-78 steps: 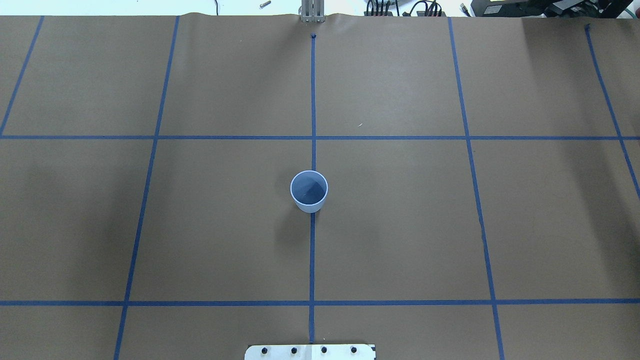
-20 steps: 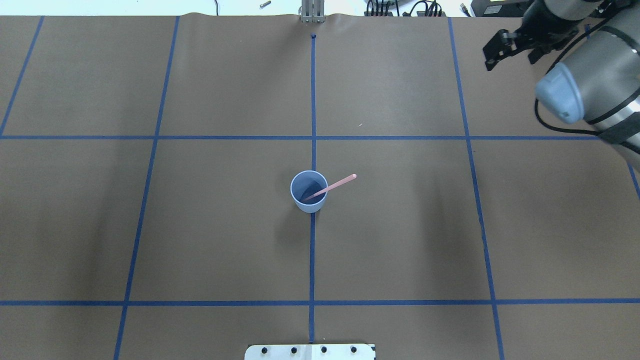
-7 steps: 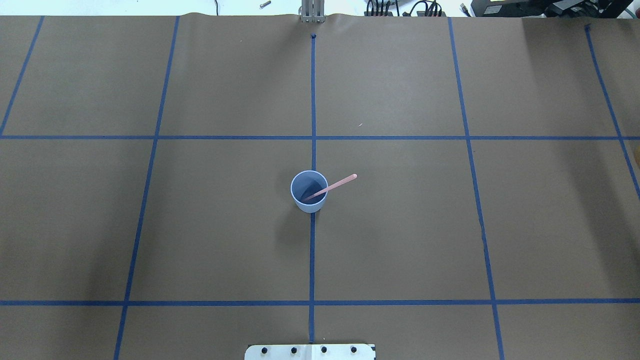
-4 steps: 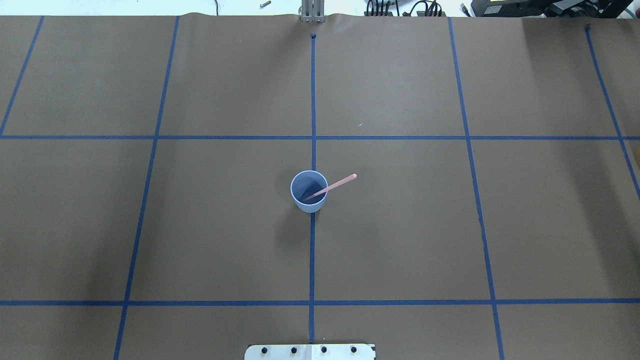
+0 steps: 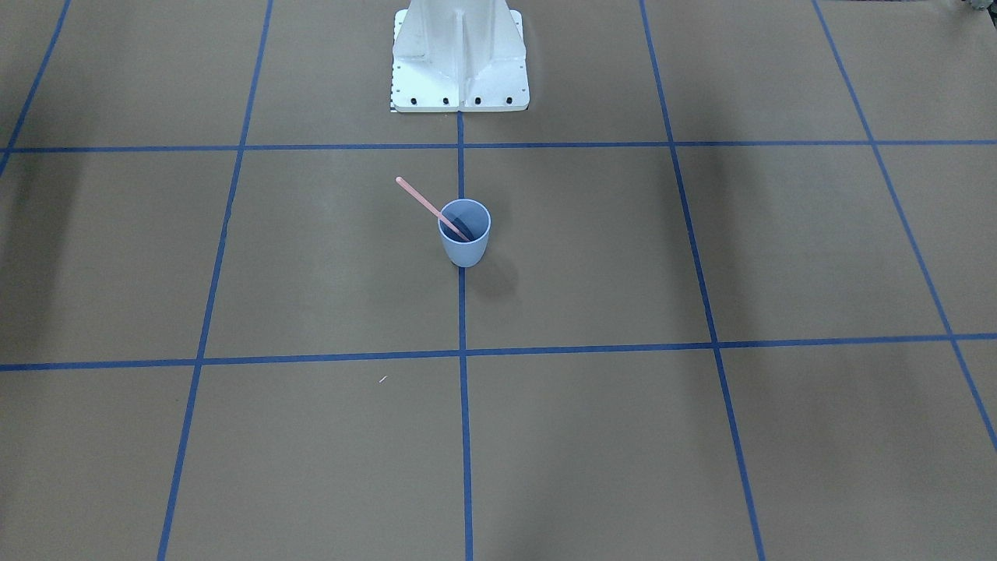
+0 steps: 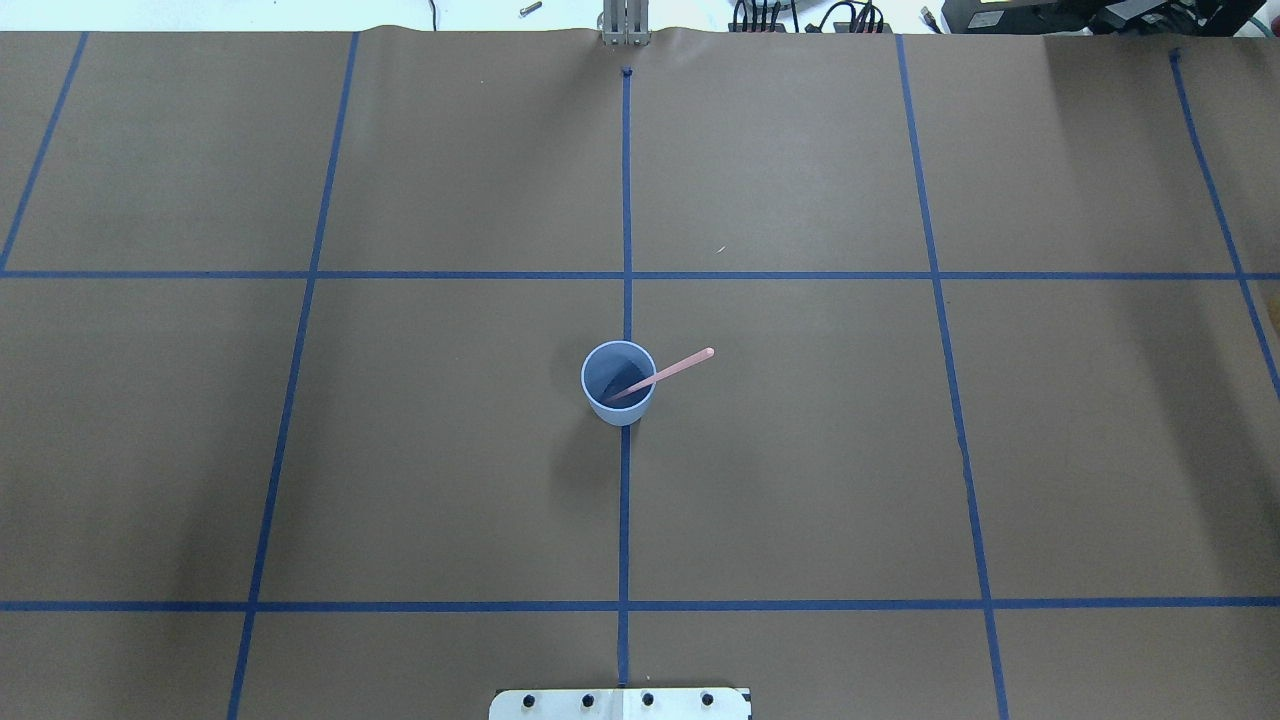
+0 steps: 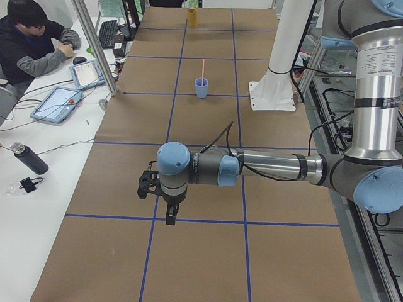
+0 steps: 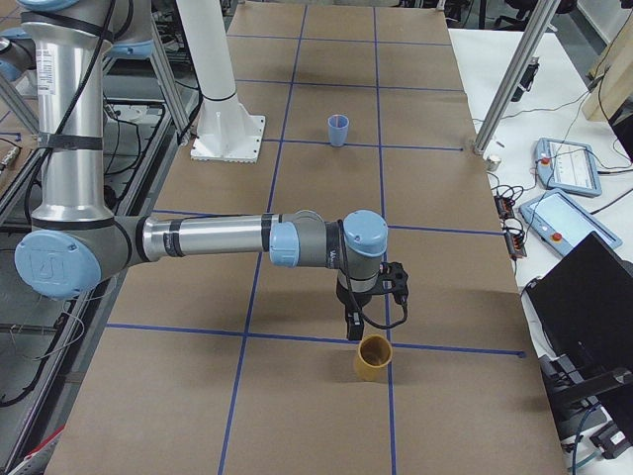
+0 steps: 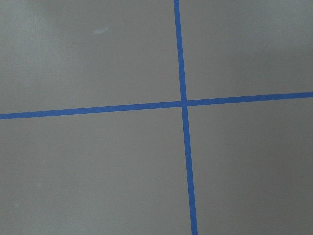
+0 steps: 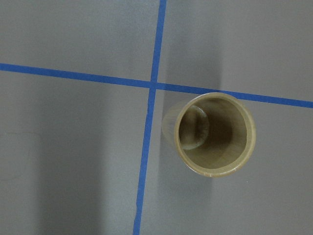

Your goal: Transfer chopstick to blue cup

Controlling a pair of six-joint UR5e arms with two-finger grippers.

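The pale blue cup point(image 6: 619, 390) stands upright at the table's middle; it also shows in the front view point(image 5: 465, 241). One pale pink chopstick point(image 6: 668, 372) leans in it, its lower end inside and its rounded end sticking out over the rim point(image 5: 420, 201). My left gripper point(image 7: 169, 219) hangs over bare table far from the cup, seen only in the left side view; I cannot tell if it is open. My right gripper point(image 8: 353, 332) hangs just above a tan cup, seen only in the right side view; I cannot tell if it is open.
The tan cup point(image 8: 373, 358) stands upright and empty near a tape crossing at the table's right end point(image 10: 215, 134). The robot's white base plate point(image 5: 459, 86) sits behind the blue cup. Tablets and a person are at the side desk point(image 7: 60, 100).
The blue cup was empty at first. Later the chopstick leaned in it and my right arm was at the far right. That arm has since left the overhead view.
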